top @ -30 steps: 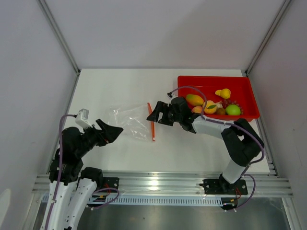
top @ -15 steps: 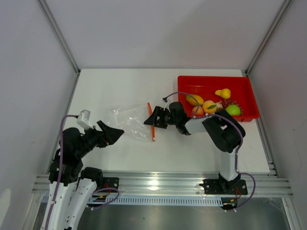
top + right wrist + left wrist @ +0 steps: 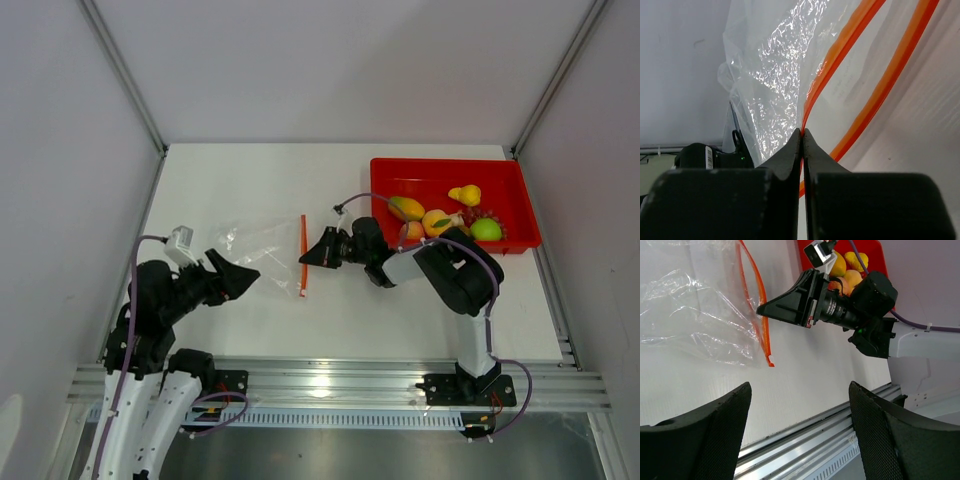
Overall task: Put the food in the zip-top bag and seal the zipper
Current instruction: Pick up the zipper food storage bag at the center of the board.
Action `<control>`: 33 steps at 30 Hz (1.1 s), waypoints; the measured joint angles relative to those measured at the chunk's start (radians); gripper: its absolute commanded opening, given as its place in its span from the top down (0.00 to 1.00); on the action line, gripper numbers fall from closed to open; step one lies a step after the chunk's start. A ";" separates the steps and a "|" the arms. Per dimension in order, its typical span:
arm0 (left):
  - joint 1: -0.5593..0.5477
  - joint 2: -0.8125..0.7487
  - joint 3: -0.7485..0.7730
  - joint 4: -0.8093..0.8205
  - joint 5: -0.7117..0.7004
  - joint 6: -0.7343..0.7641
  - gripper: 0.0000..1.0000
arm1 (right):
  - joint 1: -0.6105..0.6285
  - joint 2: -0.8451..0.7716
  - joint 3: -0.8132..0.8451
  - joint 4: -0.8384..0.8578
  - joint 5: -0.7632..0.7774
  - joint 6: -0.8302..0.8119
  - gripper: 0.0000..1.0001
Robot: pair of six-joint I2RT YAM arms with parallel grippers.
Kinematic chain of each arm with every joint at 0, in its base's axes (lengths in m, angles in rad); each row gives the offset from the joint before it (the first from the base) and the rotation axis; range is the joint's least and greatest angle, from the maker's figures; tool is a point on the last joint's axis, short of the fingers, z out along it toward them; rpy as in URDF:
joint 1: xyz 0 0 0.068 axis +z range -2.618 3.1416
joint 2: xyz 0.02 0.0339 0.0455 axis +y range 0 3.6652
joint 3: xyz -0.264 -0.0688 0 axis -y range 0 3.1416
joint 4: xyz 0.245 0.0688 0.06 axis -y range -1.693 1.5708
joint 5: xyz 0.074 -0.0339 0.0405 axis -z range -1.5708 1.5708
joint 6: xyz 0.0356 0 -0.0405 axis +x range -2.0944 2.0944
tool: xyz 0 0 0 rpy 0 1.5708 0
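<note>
The clear zip-top bag [image 3: 262, 248] lies left of centre on the white table. Its orange zipper [image 3: 303, 255] runs along the right edge. My right gripper [image 3: 306, 260] is shut on one strip of the zipper [image 3: 840, 50] at its tips [image 3: 802, 131]. The other strip [image 3: 895, 70] curves away beside it, on the right in that view. My left gripper [image 3: 248, 272] stands open by the bag's left side, with nothing between its fingers [image 3: 800, 386]. The food [image 3: 437, 222], among it a mango, pear and green apple, sits in the red tray [image 3: 445, 163].
The red tray stands at the back right, right behind my right arm's wrist. An aluminium rail [image 3: 340, 380] runs along the near table edge. White walls close in the left, right and back sides.
My right gripper reached left and closed on the zipper strip, which shifted left with it. The left gripper barely moved.
</note>
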State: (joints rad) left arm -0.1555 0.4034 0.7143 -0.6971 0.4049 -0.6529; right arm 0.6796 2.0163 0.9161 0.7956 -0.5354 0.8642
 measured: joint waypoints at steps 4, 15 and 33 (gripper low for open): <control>0.000 0.031 0.010 -0.008 -0.002 0.007 0.21 | 0.002 -0.009 0.005 -0.001 -0.020 -0.012 1.00; 0.000 0.205 0.265 -0.066 -0.020 0.034 0.40 | 0.129 -0.260 0.297 -0.533 0.060 -0.415 1.00; 0.000 0.339 0.333 -0.106 -0.036 0.035 0.34 | 0.330 -0.356 0.392 -0.861 0.185 -0.725 1.00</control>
State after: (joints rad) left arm -0.1558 0.7425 1.0477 -0.8028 0.3687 -0.6178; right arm 1.0100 1.6608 1.3083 -0.0654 -0.3504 0.1394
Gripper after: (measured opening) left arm 0.657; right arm 0.006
